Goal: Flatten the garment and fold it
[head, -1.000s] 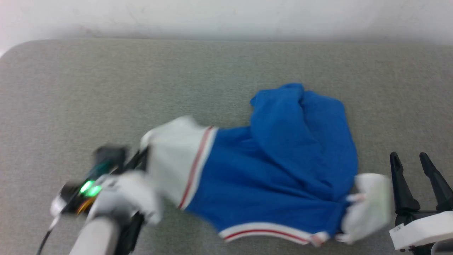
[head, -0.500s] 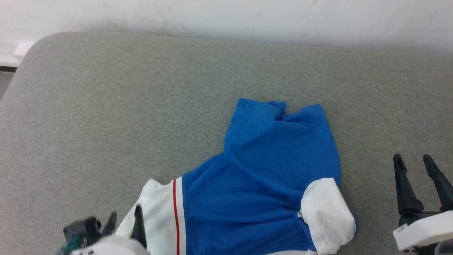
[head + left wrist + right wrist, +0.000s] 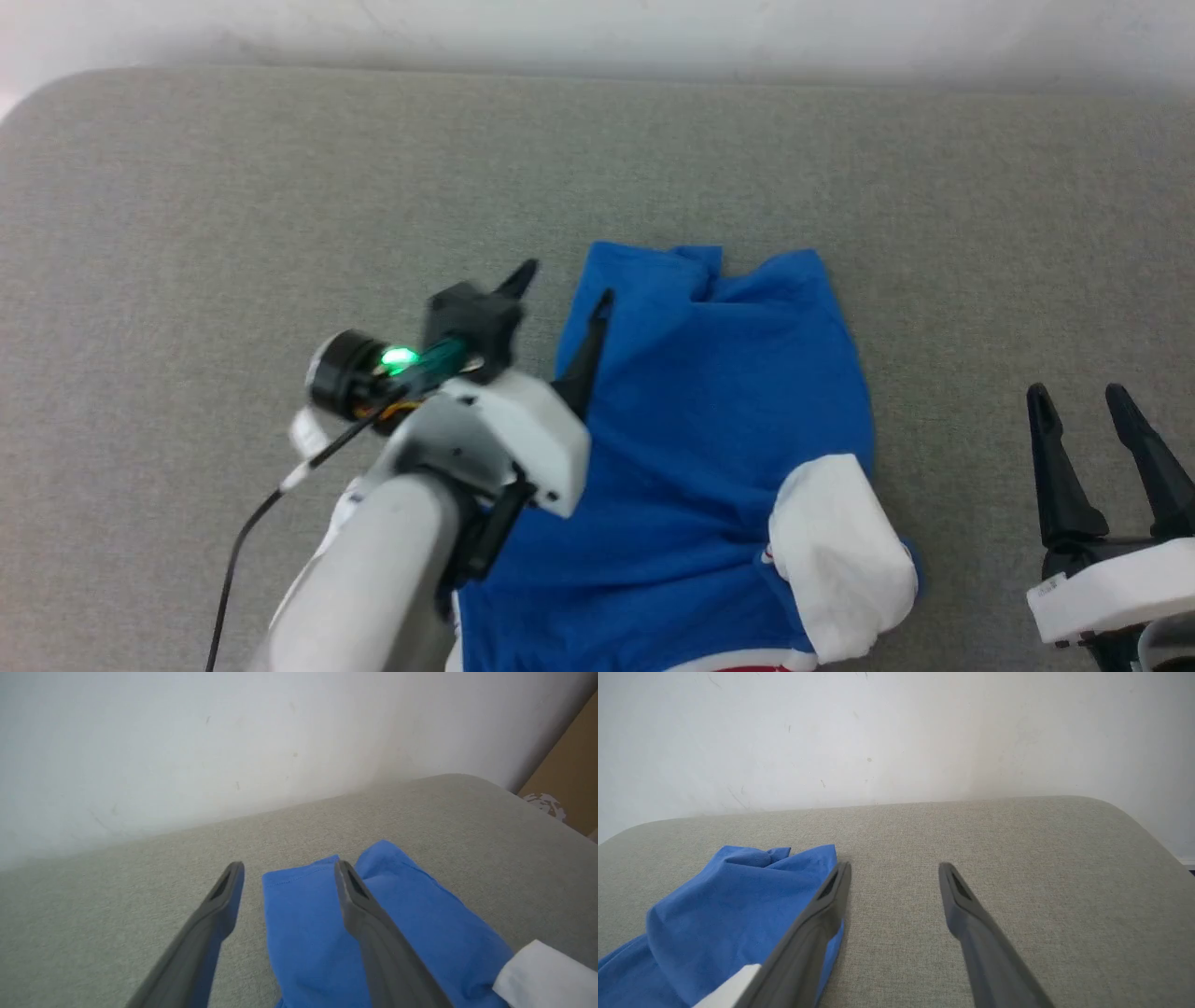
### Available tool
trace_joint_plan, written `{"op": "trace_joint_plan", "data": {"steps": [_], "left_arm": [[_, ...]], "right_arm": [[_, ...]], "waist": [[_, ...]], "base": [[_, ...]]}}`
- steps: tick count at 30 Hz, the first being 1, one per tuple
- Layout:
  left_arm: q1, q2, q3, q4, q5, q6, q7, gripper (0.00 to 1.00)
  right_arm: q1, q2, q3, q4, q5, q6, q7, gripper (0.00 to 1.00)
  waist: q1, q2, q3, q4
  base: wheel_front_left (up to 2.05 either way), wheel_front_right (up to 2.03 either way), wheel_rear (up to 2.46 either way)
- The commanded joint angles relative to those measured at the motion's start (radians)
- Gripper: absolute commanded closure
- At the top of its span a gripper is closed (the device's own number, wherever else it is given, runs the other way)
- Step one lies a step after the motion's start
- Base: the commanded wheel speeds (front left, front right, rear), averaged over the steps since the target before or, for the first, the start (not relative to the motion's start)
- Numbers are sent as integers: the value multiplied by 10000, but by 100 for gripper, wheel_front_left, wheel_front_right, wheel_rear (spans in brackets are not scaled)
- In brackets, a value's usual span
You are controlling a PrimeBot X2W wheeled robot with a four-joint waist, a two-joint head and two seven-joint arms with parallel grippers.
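My left gripper has its jaws wide apart with nothing clamped between them. One finger hangs over the far left edge of the garment, the other over bare grey cushion just beside it. In my left wrist view that blue edge runs up between the two fingers. I cannot tell whether either fingertip touches the cloth.

My right gripper also has its jaws spread and empty. It sits over bare cushion, just to the right of the garment and apart from it.

The garment lies crumpled near the middle of the cushion, between my two grippers. Its blue body is uppermost, and the far edge is bunched into a small notch. A white sleeve is folded over the blue on the near right side, and a sliver of red trim shows at the bottom edge of the head view. My left forearm covers the near left part of the garment.

A pale wall runs along the cushion's far edge. In the left wrist view, a brown board stands past the rounded corner.
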Motion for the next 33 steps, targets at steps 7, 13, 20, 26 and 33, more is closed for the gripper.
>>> {"op": "trace_joint_plan", "data": {"steps": [7,13,20,26,33], "left_arm": [[-1656,-676,-1463,2484,450,-1077,396,0],[-2532,-652,-1974,4563,1068,-1142,559,0],[-3057,-686,-2022,5905,1025,-1238,290,100],[-3917,-978,-1423,5448,366,-1161,-245,100],[-5691,-442,-551,5026,274,-957,-216,100]], "right_arm": [[-354,20,35,-89,146,-9,7,0],[-517,20,71,20,282,-9,-55,0],[-672,20,64,159,374,-9,-213,0],[-730,20,42,254,419,-9,-301,0],[-962,20,275,299,480,-9,-377,0]], "waist": [[-1,0,752,-961],[-1,0,1134,-1426],[-1,0,1375,-1678],[-1,0,1448,-1659],[-1,0,1789,-1973]], "base": [[0,0,0],[0,0,0],[0,0,0],[0,0,0],[0,0,0]]}}
